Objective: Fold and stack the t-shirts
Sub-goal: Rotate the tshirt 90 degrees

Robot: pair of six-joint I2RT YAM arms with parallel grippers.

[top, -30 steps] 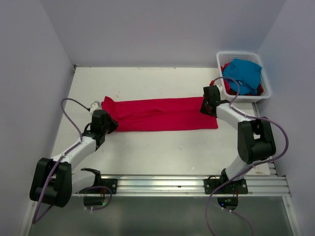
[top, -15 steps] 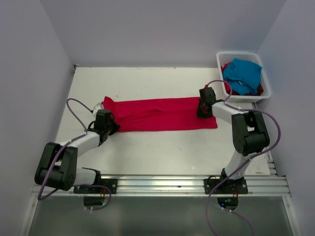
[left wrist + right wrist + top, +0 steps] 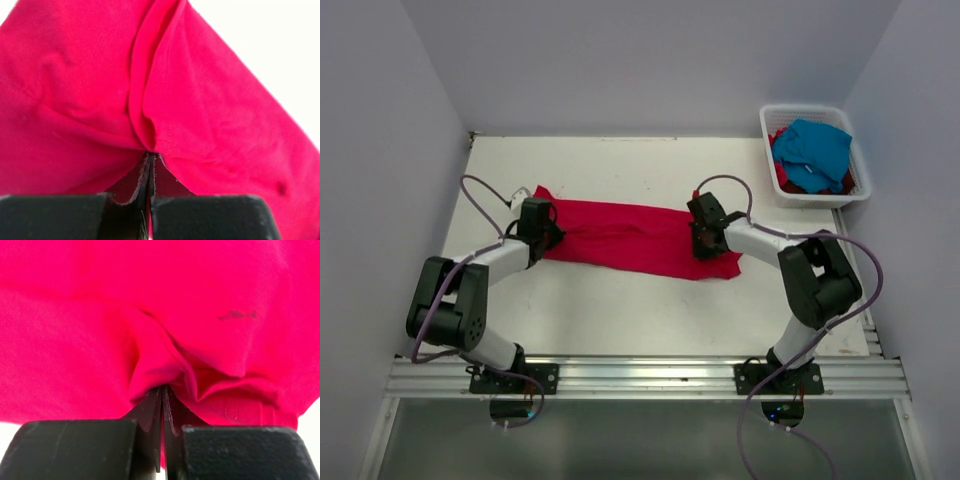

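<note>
Crimson t-shirt [image 3: 625, 232] lies in a long folded band on the table [image 3: 620, 300], well left of the white basket [image 3: 820, 199]. The left gripper [image 3: 150, 161], at the end farthest from the basket, is clamped on a pinch of cloth. The right gripper [image 3: 162, 391] pinches the nearer end likewise. Red fills most of both wrist views. In the basket, a turquoise t-shirt [image 3: 813, 148] hides most of another red shirt [image 3: 782, 180].
</note>
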